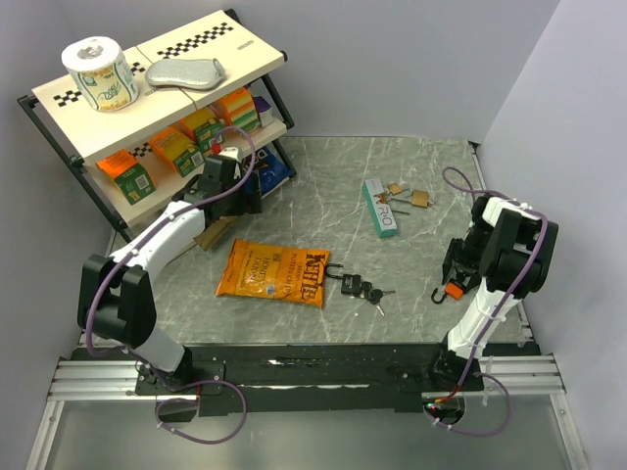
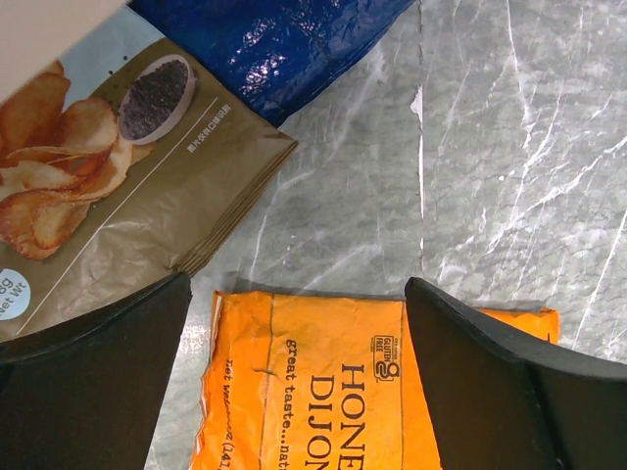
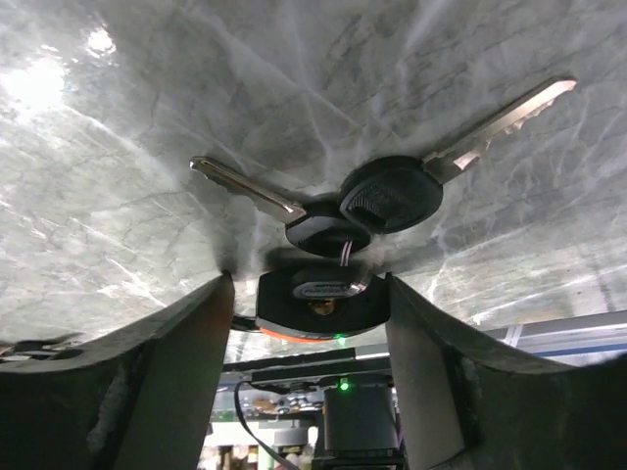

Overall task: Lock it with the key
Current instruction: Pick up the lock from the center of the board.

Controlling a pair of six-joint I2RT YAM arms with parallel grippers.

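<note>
A black padlock with an orange base (image 1: 454, 288) lies at the right side of the table, its shackle swung open. In the right wrist view the padlock (image 3: 323, 305) sits between my fingers with its keyhole facing the camera. Two black-headed keys (image 3: 390, 194) lie on the table just beyond it. My right gripper (image 3: 309, 284) is open and straddles the padlock; the right finger (image 3: 441, 372) touches it and a small gap shows on the left. My left gripper (image 2: 296, 284) is open and empty above the top edge of the orange chip bag (image 2: 323, 392).
A second black padlock with keys (image 1: 359, 289) lies beside the orange bag (image 1: 274, 273). A brass padlock (image 1: 419, 199) and a teal box (image 1: 380, 208) lie further back. A brown chip bag (image 2: 118, 186) and a blue bag (image 2: 274, 39) lie by the shelf (image 1: 147, 69).
</note>
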